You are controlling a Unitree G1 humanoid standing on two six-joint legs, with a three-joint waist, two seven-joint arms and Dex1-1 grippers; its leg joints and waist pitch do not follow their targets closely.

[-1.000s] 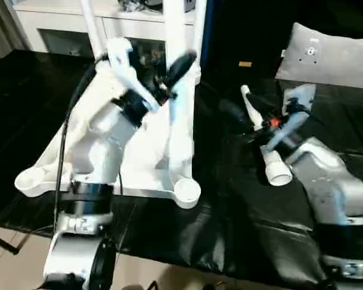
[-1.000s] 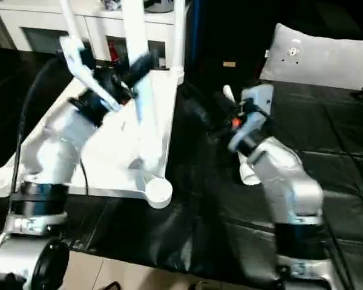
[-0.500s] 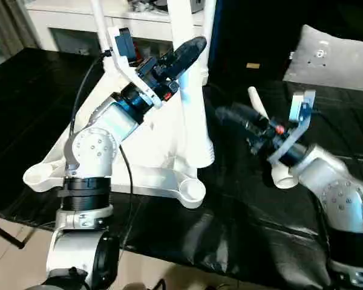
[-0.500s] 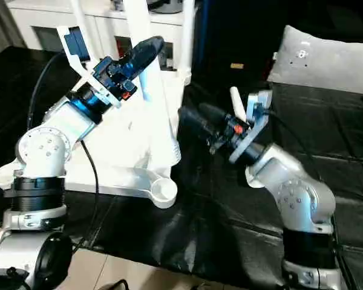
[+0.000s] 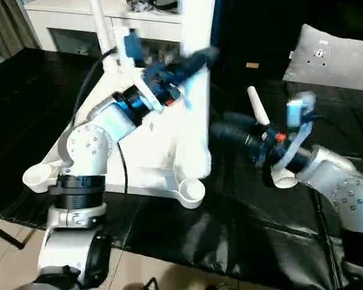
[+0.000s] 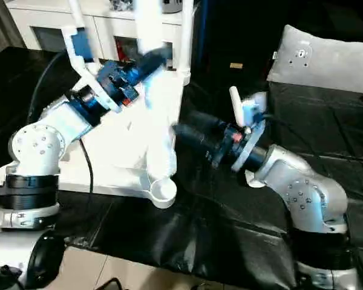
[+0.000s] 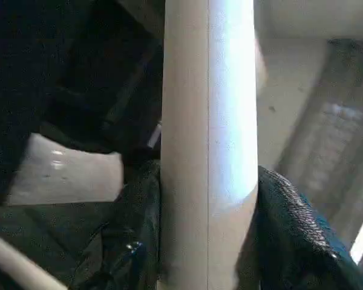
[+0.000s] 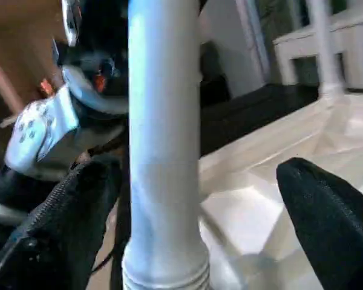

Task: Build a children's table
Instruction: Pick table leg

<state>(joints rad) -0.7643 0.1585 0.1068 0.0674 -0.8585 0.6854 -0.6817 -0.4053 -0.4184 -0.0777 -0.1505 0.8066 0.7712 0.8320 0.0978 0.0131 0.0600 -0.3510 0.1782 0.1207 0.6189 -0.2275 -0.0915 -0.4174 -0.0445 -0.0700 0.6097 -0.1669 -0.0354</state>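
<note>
White plastic tapered table leg (image 5: pixel 196 109) stands upright, clenched in the left hand (image 5: pixel 196 60), while the right hand (image 8: pixel 187 217), spread open, reaches toward it lower down.

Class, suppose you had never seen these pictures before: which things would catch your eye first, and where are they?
The white tabletop lies upside down on the black surface, legs standing from its far corners. The left gripper clasps the thick upright leg at its right edge. The right gripper reaches toward that leg, fingers spread wide, above a loose leg lying on the black cover.
</note>
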